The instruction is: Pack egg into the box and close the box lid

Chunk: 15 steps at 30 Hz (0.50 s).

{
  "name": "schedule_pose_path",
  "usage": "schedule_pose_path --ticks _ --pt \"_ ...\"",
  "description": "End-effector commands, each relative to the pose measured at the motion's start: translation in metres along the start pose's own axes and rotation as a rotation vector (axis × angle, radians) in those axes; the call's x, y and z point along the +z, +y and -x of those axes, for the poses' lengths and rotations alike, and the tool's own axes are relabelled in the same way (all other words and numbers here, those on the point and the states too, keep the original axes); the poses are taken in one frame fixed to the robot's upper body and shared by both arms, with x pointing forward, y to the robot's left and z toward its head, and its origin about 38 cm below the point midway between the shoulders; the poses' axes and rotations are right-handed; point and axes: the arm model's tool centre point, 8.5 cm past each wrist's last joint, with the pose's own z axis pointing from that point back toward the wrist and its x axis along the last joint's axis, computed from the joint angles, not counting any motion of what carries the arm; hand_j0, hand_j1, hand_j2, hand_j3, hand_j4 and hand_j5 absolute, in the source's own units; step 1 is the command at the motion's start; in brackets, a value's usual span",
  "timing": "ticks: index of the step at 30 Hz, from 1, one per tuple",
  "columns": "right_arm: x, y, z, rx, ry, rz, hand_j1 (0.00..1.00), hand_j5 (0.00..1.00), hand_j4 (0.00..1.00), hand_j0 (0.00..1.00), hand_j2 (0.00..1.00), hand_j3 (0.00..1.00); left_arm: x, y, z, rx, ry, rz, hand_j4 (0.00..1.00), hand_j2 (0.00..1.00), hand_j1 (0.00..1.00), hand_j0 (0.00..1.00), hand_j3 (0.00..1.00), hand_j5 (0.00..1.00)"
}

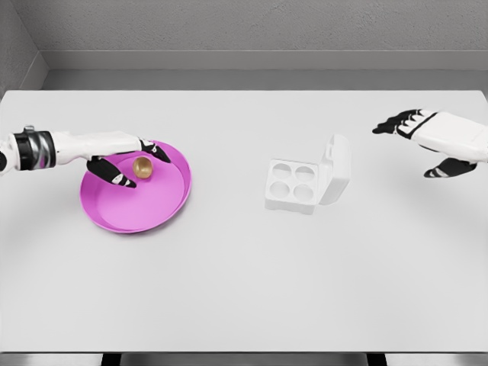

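A brown egg (142, 167) lies in the pink plate (145, 210) at the left of the table. My left hand (136, 166) reaches over the plate's rim with its fingers spread around the egg, thumb below it and fingers above; the fingers look close to the egg but not closed on it. A white egg box (293, 185) with four empty cups sits at the centre right, its lid (336, 168) standing open on the right side. My right hand (415, 137) hovers at the far right, fingers relaxed and holding nothing.
The white table (244, 282) stretches wide in front of the plate and the box. A grey wall runs behind the table's far edge.
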Motion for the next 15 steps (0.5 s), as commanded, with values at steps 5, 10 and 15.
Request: schedule_pose_path --ticks 5,10,15 --pt "0.009 -0.009 -0.006 0.056 -0.009 -0.034 1.00 1.00 1.00 1.00 1.00 1.00 -0.004 -0.001 0.005 0.007 0.013 -0.003 0.79 0.79 0.79 0.79 0.79 0.79" --pt "0.019 0.000 -0.004 0.025 -0.008 -0.052 1.00 1.00 1.00 1.00 1.00 1.00 -0.007 -0.002 0.004 0.008 0.009 -0.002 0.79 0.79 0.79 0.79 0.79 0.79" --pt "0.015 0.010 -0.007 0.007 -0.019 -0.069 1.00 1.00 1.00 1.00 1.00 1.00 -0.008 -0.001 0.008 0.007 0.022 -0.004 0.79 0.79 0.79 0.79 0.79 0.79"
